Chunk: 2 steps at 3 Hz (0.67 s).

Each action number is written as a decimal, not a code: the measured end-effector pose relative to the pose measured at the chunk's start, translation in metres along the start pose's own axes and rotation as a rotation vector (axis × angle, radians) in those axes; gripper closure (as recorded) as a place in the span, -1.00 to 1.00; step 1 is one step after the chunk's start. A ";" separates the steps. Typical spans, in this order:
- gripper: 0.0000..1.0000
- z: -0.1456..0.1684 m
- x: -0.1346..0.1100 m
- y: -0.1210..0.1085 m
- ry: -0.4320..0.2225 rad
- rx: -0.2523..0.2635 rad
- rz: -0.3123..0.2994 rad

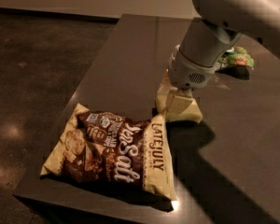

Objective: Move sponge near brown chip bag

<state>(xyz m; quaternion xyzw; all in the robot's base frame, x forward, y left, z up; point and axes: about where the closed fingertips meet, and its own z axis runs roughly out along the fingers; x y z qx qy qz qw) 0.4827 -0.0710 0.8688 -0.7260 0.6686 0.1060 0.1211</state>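
Note:
The brown chip bag (114, 153) lies flat near the table's front left corner, with "Sea Salt" and "LATE JULY" lettering facing up. The pale yellow sponge (186, 113) rests on the table just beyond the bag's top right corner, touching it or nearly so. My gripper (174, 102) comes down from the grey arm (200, 50) and is open over the sponge. Its cream fingers cover the sponge's left part.
A small green snack bag (238, 59) lies farther back on the right, partly behind the arm. The dark table (126, 69) ends at a left edge and a front edge close to the brown bag, with dark floor (32, 69) beyond.

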 end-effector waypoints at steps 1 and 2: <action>-1.00 0.000 -0.001 0.000 0.000 0.003 -0.001; -1.00 0.000 -0.001 0.000 0.000 0.003 -0.001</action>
